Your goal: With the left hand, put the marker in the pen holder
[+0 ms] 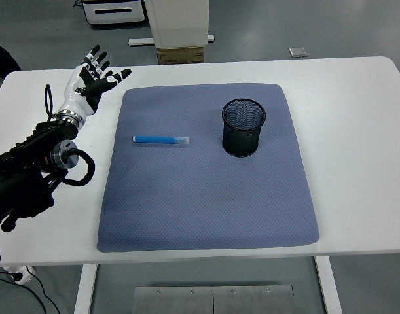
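A blue marker (161, 139) with a pale cap lies flat on the grey-blue mat (206, 203), left of centre, pointing left to right. A black mesh pen holder (243, 127) stands upright on the mat to the marker's right, a short gap away. My left hand (93, 77) hovers over the bare white table at the mat's far left corner, fingers spread and holding nothing. It is up and to the left of the marker, well apart from it. The right arm does not show.
The white table (357, 131) extends past the mat on all sides. Beyond its far edge stand a white pedestal with a cardboard box (180, 55) and a white unit on the floor.
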Motion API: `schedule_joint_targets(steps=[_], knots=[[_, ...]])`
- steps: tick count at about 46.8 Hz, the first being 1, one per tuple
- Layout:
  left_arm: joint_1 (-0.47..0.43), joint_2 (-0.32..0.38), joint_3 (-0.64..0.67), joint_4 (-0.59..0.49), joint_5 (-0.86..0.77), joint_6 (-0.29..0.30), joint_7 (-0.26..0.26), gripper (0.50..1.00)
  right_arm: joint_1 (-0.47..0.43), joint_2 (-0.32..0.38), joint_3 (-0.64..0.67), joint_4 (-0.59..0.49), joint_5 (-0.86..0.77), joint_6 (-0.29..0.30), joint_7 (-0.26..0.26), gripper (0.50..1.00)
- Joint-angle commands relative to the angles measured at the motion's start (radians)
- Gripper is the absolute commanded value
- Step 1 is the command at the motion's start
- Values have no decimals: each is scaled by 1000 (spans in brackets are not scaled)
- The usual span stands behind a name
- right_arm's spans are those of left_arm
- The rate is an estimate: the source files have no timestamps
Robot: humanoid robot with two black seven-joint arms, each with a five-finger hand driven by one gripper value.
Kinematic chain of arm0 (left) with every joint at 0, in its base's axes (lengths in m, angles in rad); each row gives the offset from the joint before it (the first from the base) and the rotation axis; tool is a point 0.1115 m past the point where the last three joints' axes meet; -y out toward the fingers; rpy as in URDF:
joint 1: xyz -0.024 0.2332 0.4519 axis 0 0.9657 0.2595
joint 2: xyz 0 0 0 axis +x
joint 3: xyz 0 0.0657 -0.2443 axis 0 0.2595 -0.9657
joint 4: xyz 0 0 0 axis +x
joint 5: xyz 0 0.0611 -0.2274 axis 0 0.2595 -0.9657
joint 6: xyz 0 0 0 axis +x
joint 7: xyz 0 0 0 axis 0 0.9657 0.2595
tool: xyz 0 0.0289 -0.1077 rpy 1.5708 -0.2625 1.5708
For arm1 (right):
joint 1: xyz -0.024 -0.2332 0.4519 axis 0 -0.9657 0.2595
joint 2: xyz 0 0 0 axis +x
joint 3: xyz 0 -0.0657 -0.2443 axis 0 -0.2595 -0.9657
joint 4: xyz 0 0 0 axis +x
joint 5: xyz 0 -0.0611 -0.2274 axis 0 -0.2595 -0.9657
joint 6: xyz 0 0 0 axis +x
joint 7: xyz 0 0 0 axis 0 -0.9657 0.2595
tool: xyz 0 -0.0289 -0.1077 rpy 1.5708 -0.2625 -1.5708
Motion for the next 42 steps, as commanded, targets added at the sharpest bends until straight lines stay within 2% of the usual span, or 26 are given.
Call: schedule_joint_targets(steps=[1,42], knots=[[0,0,0,0,0,0,0,1000,0,0,0,0,0,0,0,1000],[12,11,0,0,5,-8,0,1000,0,0,0,0,0,0,0,1000]])
